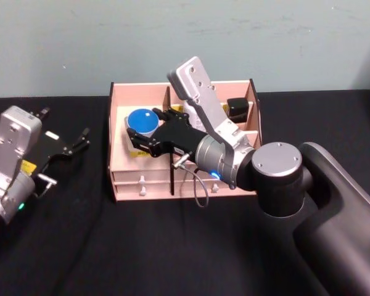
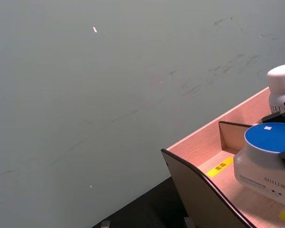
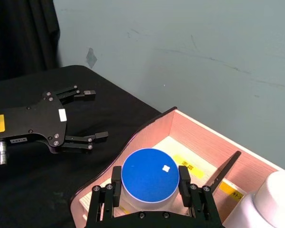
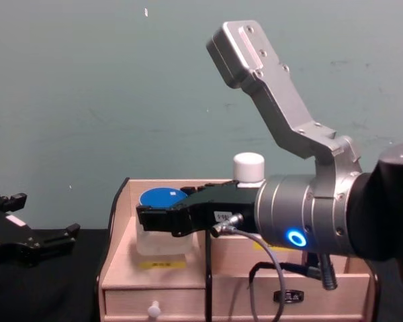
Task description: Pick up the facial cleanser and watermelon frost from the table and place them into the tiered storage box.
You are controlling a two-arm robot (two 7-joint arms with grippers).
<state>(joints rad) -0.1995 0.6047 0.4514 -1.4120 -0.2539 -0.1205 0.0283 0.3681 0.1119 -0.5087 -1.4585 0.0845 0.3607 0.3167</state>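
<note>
Right up close is the robot's big grey right arm, reaching across the bench (image 1: 80,259) to the wooden box (image 1: 120,179). Its right hand (image 3: 150,189) has a black finger on each side of the jar (image 3: 149,179) with the blue lid, just under the lid, so it is gripping the jar. The jar is in the left front part of the box, and from the chest view its bottom looks to be on or just above the floor of that part; I cannot tell which. The white bottle (image 4: 248,168) already stands in the box behind, near the jar. To do this step well, the right hand should make sure the jar sits flat, then open its fingers slowly and lift straight up, so it does not tip the jar or bump the thin wall beside it or the white bottle. The left hand (image 1: 80,140) waits open over the bench, well apart from the box.
</note>
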